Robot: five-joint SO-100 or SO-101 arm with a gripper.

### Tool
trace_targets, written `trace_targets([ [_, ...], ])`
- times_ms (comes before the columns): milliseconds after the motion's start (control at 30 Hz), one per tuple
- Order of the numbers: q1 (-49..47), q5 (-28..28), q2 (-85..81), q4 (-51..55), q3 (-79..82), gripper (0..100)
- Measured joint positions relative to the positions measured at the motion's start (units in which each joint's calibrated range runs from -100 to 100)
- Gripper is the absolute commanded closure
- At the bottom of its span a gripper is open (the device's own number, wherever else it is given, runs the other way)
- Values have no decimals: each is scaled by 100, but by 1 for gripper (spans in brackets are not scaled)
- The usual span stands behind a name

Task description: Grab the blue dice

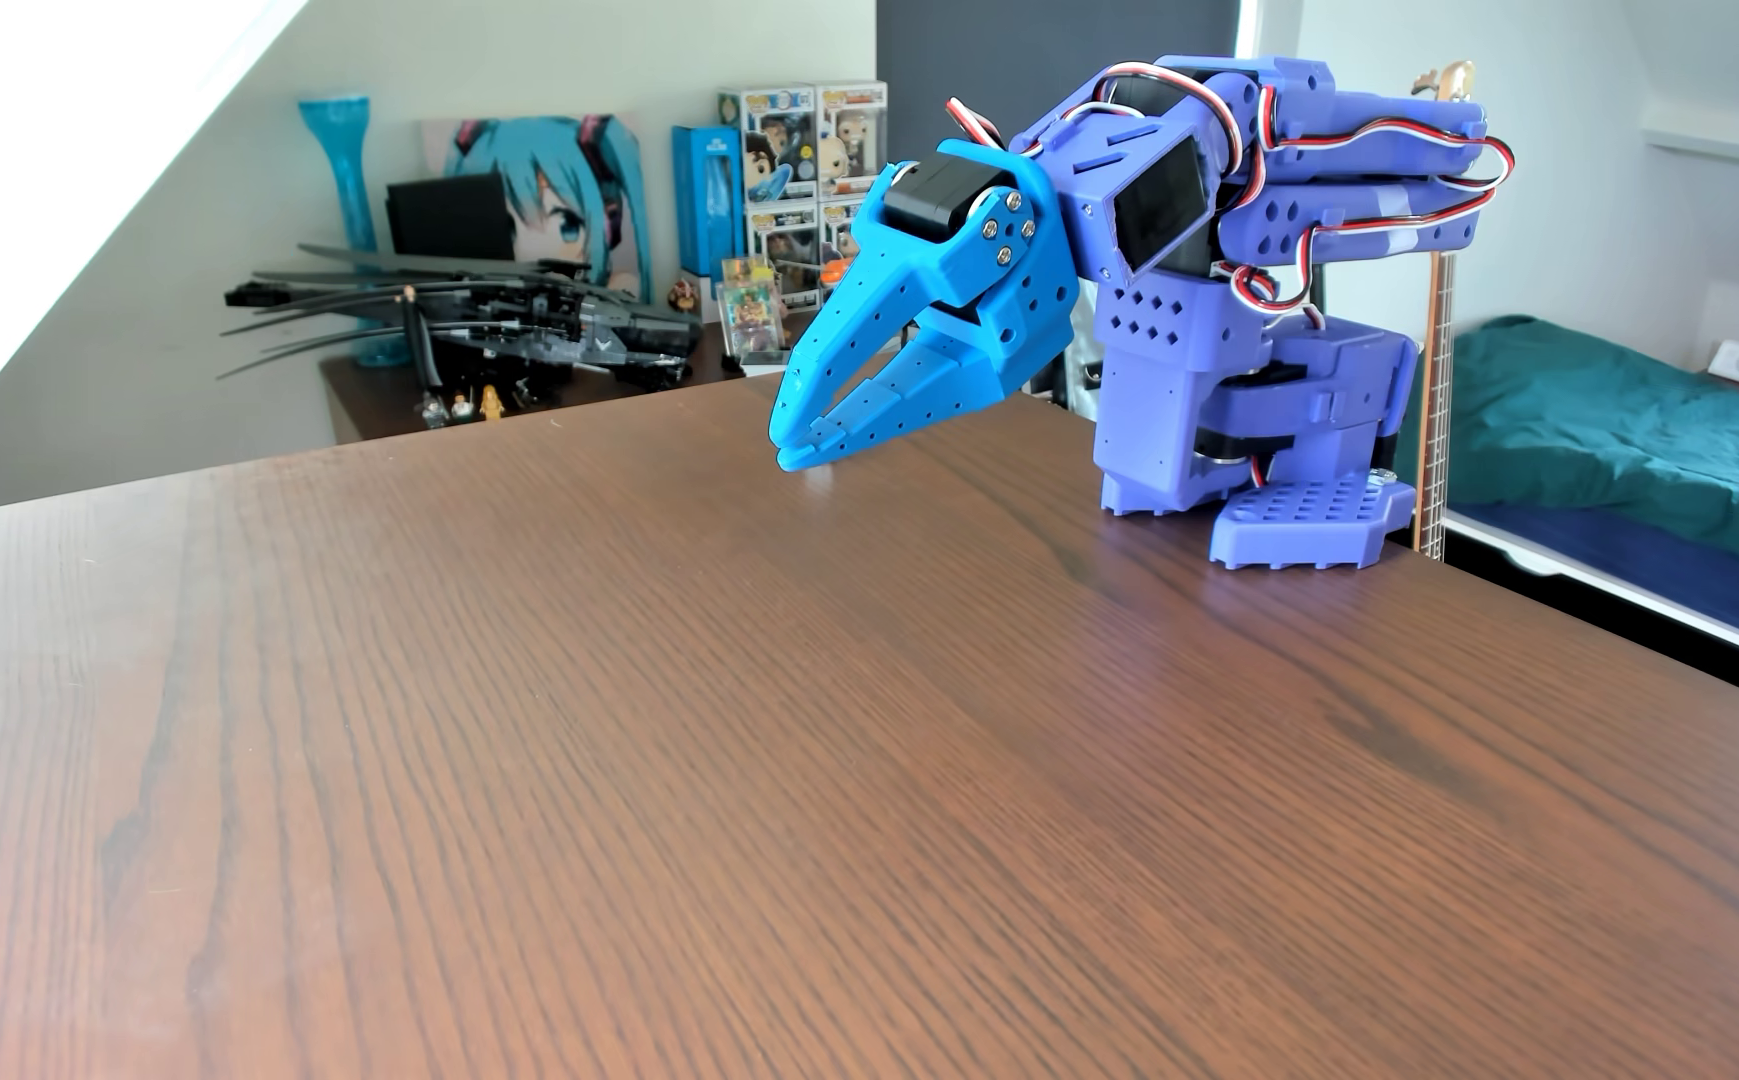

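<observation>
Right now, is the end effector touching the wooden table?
Cannot tell. In the other view the end effector tips sit right at the table surface, with no clear gap or contact.

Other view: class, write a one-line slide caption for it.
Blue arm folded low, hand shut with tips at the wooden table; no dice visible.

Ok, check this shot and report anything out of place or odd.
The blue dice is nowhere to be seen: the wooden table shows nothing on it but the arm. The pincer rests folded low near the table's far edge, tips together, with no sign of a dice. Nothing looks spilled or damaged.
</observation>
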Motion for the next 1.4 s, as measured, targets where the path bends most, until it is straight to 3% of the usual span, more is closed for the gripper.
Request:
trace_targets([
  [800, -179, 0, 0, 0, 0, 98],
  [933, 138, 0, 0, 70, 0, 98],
  [1133, 699, 0, 360, 1078, -861, 98],
  [1400, 1471, 256, 2517, 3146, -4109, 98],
])
